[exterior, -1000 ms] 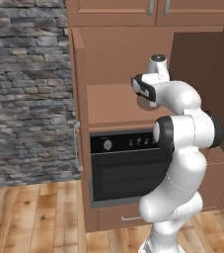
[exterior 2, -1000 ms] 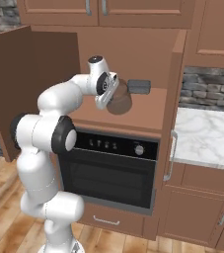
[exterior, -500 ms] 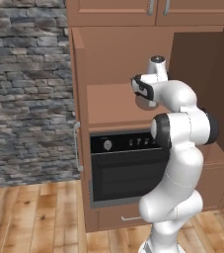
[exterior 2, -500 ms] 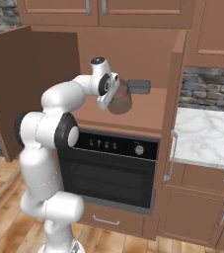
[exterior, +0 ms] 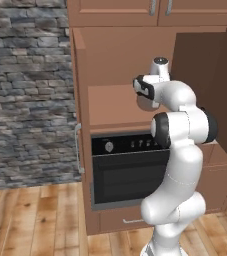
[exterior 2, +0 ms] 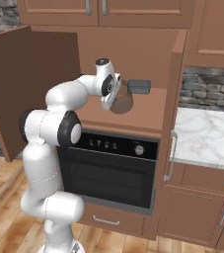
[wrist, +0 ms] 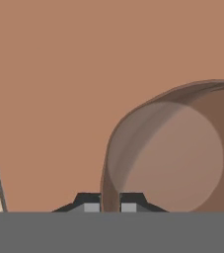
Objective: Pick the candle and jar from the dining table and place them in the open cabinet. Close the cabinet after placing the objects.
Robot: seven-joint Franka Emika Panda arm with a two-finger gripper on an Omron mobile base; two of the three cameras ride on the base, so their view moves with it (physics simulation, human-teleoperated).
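One item, the jar, hangs just above the cabinet shelf, jaws pinched tight on its wall (release, the candle and door-closing seemingly remain).

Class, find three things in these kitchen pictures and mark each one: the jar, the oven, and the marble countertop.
jar (wrist: pixel 172 158), hand view, on its rounded translucent wall.
oven (exterior 2: pixel 111 175), right base view, on the dark glass door.
marble countertop (exterior 2: pixel 207 136), right base view, on a bare patch of the white veined top.

Even, shadeless light is cast over all views, and edges are rendered sharp. No shadow is seen on the brown wooden cabinet shelf beneath the arm. No glare or blur is seen.
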